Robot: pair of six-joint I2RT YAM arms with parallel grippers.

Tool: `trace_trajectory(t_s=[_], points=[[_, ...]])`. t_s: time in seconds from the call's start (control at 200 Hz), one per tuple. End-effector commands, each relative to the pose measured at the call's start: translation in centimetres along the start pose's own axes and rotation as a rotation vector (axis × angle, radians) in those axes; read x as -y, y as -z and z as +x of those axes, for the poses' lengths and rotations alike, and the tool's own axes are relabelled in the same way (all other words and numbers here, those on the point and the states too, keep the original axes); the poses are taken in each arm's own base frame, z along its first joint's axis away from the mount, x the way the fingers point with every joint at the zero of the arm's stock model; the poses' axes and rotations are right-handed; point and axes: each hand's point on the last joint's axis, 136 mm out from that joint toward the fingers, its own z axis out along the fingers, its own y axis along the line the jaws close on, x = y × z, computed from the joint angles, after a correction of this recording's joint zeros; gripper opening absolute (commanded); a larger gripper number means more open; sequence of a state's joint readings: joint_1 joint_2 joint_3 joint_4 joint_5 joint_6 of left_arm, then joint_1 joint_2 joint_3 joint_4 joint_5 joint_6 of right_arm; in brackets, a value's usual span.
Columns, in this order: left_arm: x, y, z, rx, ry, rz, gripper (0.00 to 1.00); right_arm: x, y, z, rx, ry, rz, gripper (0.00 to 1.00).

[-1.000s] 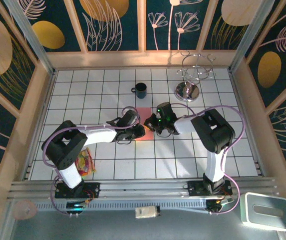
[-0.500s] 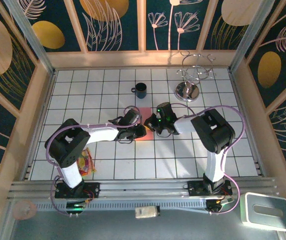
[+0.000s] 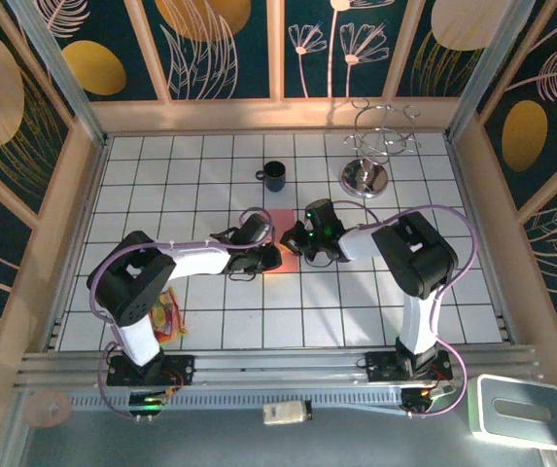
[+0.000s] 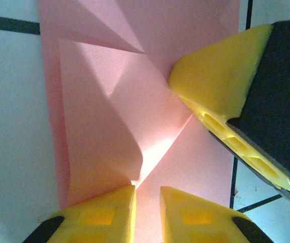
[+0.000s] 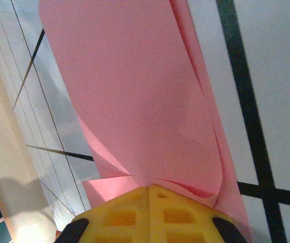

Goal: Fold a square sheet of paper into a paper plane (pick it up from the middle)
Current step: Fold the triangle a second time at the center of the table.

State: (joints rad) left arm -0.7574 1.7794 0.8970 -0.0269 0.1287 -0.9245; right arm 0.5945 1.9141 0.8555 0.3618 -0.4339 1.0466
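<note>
Right claw (image 5: pixel 150 190) clamps the middle of the paper plane (image 5: pixel 134 91).

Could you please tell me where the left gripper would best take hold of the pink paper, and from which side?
Probably the raised flap of the paper plane, at its lifted corner by the left gripper. It stands off the flat sheet, so fingers can straddle it from the left; the right gripper pinches the paper's middle.

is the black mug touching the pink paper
No, the black mug stands farther back, with bare table between it and the pink paper.
</note>
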Motion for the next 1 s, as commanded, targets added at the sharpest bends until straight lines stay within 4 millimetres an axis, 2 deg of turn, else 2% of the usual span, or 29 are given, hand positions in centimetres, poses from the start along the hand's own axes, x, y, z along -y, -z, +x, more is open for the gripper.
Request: trace_trajectory(t_s=[0.0, 0.26, 0.4, 0.491, 0.506, 0.576, 0.686, 0.846, 0.921, 0.996], points=[[-2.8, -0.5, 1.5, -0.054, 0.014, -0.078, 0.20, 9.1, -0.2, 2.0, -0.033, -0.114, 0.293, 0.00], [-3.9, 0.3, 3.4, -0.111, 0.038, -0.087, 0.22, 9.0, -0.1, 1.9, -0.032, -0.113, 0.295, 0.00], [-5.7, 0.8, 5.1, -0.150, 0.055, -0.114, 0.22, 8.9, -0.1, 1.8, -0.032, -0.107, 0.295, 0.00], [-7.7, 0.7, 6.7, -0.189, 0.094, -0.134, 0.22, 8.9, -0.1, 1.8, -0.030, -0.107, 0.296, 0.00], [-7.3, 1.2, 6.5, -0.176, 0.094, -0.115, 0.22, 9.0, -0.1, 1.8, -0.030, -0.108, 0.297, 0.00], [-7.8, 1.9, 6.8, -0.173, 0.110, -0.111, 0.22, 8.9, -0.1, 1.8, -0.030, -0.110, 0.294, 0.00], [-6.6, 3.3, 5.3, -0.117, 0.112, -0.063, 0.22, 9.1, 0.0, 1.9, -0.031, -0.108, 0.301, 0.00], [-1.2, 5.4, 0.7, 0.000, 0.014, 0.066, 0.20, 9.2, 0.0, 1.9, -0.032, -0.103, 0.306, 0.00], [0.7, 5.7, -0.6, 0.023, -0.010, 0.110, 0.19, 9.3, 0.1, 1.9, -0.031, -0.105, 0.309, 0.00], [1.6, 5.2, -1.1, 0.019, -0.010, 0.137, 0.16, 9.3, 0.1, 1.9, -0.029, -0.108, 0.306, 0.00]])
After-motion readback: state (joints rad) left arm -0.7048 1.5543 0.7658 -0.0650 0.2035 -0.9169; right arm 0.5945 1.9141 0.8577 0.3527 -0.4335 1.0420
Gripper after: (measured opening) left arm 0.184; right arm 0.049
